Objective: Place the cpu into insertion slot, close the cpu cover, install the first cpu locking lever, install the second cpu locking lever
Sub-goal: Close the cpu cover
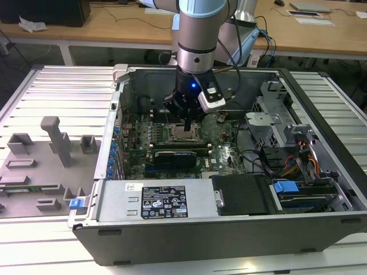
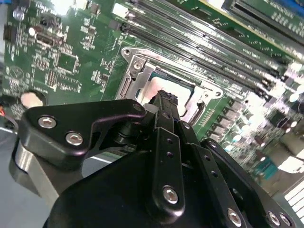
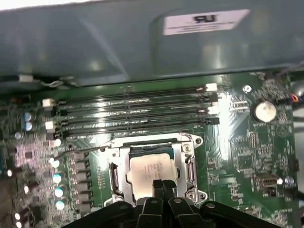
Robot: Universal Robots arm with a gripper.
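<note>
The cpu lies flat in the insertion slot on the green motherboard, its silver-grey top showing through the window of the cpu cover. That silver frame looks lowered around the chip. My gripper stands over the chip's near edge with its black fingers pressed together and nothing between them. In the second wrist view the gripper hides part of the cpu and the cover. A thin wire lever runs out from one corner of the socket. From outside, the gripper points straight down at the socket.
Long black memory slots run beside the socket, with the grey case wall behind them. A black card lies in front of the socket. Drive cage and cables crowd the exterior view's right. Grey fixtures sit outside the case.
</note>
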